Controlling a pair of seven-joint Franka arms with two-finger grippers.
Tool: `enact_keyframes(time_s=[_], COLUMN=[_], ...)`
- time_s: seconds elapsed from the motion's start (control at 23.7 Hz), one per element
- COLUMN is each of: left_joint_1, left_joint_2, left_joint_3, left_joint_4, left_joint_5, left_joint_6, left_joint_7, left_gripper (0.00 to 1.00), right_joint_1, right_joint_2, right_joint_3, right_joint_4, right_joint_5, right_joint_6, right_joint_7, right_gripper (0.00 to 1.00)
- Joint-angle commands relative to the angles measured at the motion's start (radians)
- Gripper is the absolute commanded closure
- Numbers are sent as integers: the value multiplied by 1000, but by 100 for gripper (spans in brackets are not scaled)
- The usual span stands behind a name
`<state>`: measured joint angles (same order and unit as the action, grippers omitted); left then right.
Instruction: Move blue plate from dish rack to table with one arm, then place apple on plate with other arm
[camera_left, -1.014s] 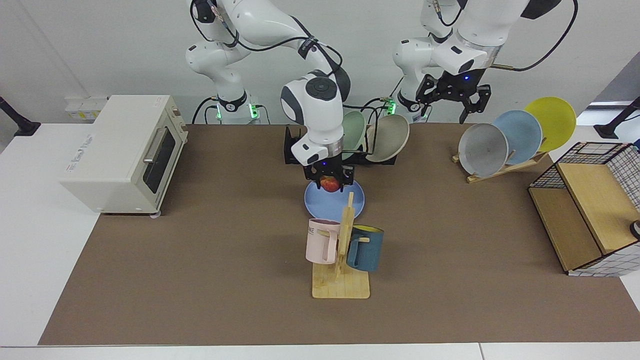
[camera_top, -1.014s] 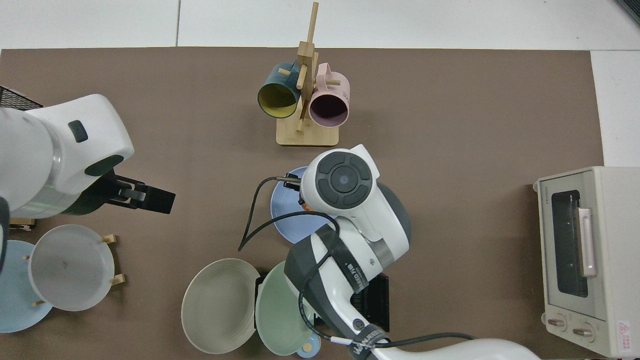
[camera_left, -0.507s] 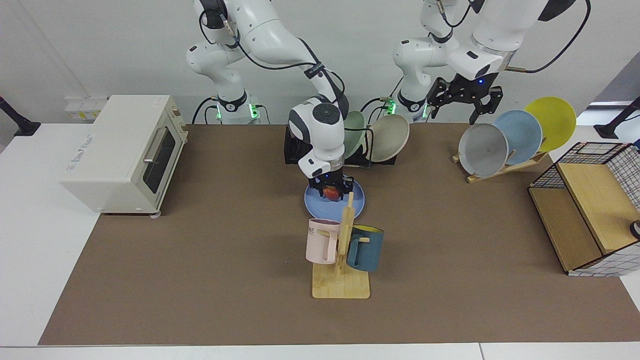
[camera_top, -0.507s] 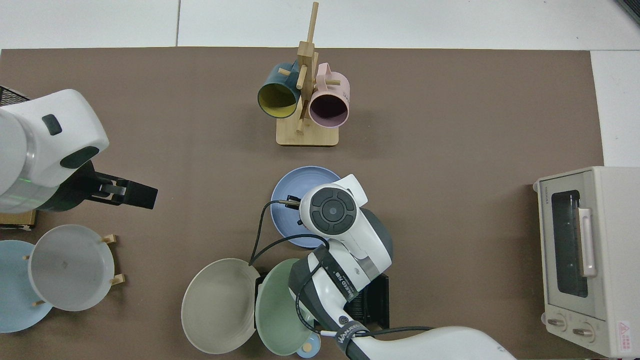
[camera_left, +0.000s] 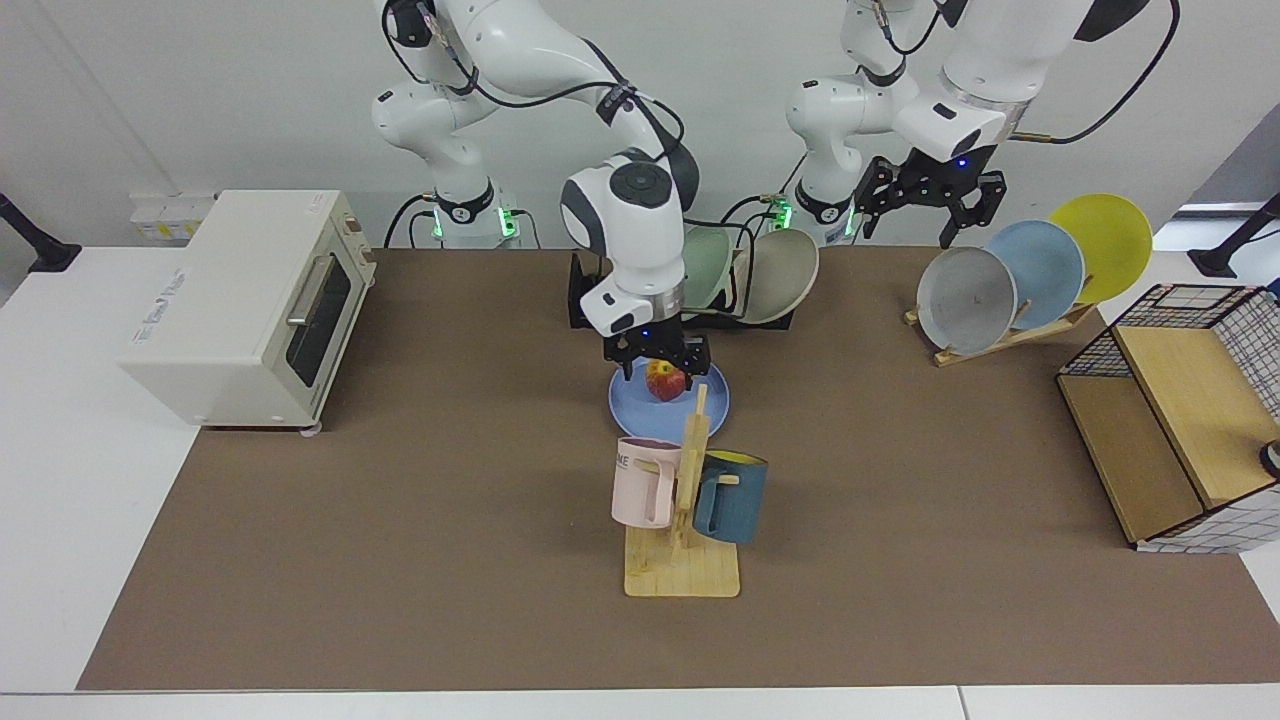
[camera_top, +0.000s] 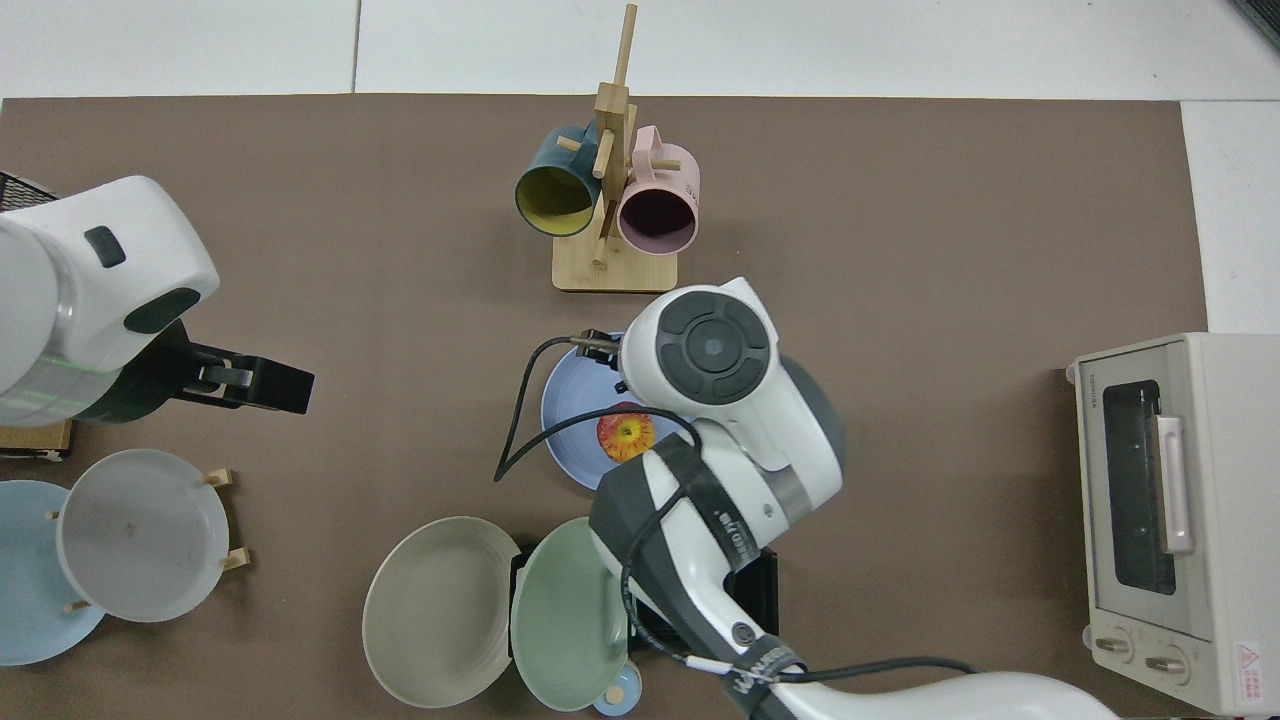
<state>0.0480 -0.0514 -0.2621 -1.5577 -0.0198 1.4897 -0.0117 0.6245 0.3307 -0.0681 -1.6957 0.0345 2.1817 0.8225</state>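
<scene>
The blue plate lies flat on the brown table, in front of the black dish rack. The red and yellow apple rests on the plate. My right gripper hangs open just above the apple, not touching it; in the top view its wrist hides the fingers. My left gripper is open and holds nothing, waiting high above the wooden plate stand. A green plate and a beige plate lean in the dish rack.
A wooden mug tree with a pink and a dark blue mug stands just in front of the blue plate. A toaster oven sits at the view's left. The wooden stand carries grey, pale blue and yellow plates, beside a wire basket.
My right gripper has let go of the apple and risen; the apple now sits free on the blue plate. The left arm has hardly moved.
</scene>
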Motion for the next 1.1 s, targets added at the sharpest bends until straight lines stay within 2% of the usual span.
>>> enact_keyframes(time_s=[0.0,0.34,0.59,0.72,0.85,0.97,1.06], left_joint_1=[-7,9,10,10,10,10,10], left_joint_2=[-10,-11,-11,-11,-11,-11,-11], left_joint_3=[3,9,11,11,11,12,12], left_joint_4=[4,1,1,1,1,1,1], left_joint_5=[29,24,24,24,24,24,24], left_joint_6=[-12,-16,-16,-16,-16,-16,-16], left_joint_7=[-44,-39,-44,-42,-42,-44,-42], left_gripper=[0,0,0,0,0,0,0], right_joint_1=[-135,-379,-512,-555,-575,-585,-586], right_joint_2=[-111,-190,-249,-286,-326,-374,-383], right_joint_3=[13,13,11,11,10,11,11], right_joint_4=[-12,-13,-16,-18,-13,-15,-15], right_joint_5=[7,8,5,5,7,18,22], right_joint_6=[-97,-175,-230,-249,-321,-437,-464], right_joint_7=[-230,-698,-976,-1008,-999,-976,-935], right_gripper=[0,0,0,0,0,0,0])
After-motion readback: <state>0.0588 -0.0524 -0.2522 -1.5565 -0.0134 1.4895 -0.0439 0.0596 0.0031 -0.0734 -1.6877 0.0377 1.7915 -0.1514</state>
